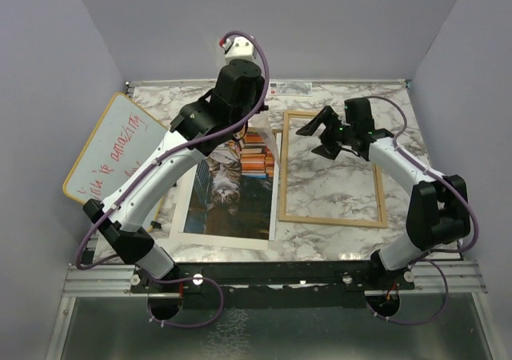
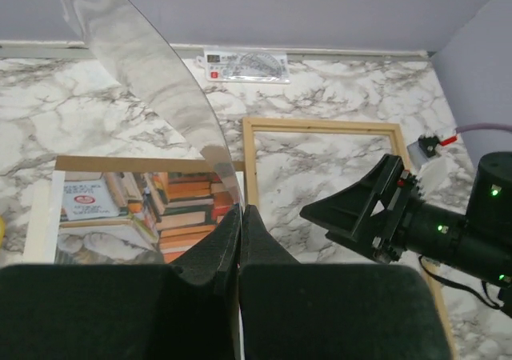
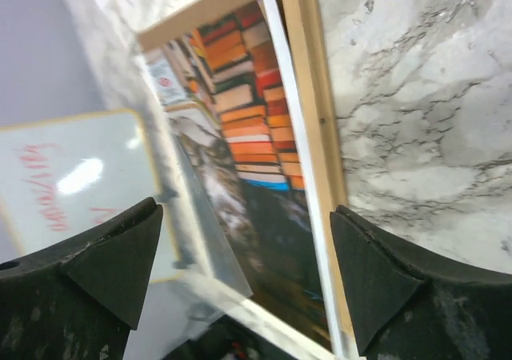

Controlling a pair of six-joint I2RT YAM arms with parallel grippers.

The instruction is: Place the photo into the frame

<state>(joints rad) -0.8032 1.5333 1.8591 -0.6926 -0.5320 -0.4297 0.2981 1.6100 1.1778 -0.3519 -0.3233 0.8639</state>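
left gripper (image 2: 241,216) clenched on clear sheet (image 2: 152,80), which curls upward | right gripper (image 3: 246,210) released, nothing held, we see it over frame (image 1: 332,220) 11 o'clock corner | photo (image 1: 232,196) face up, just beside frame at its 9 o'clock | both flat on marble table (image 1: 184,96)

Whiteboard (image 1: 112,148) — red handwriting reads "You're amazing". Small label strip (image 2: 244,66) — print too small to read.
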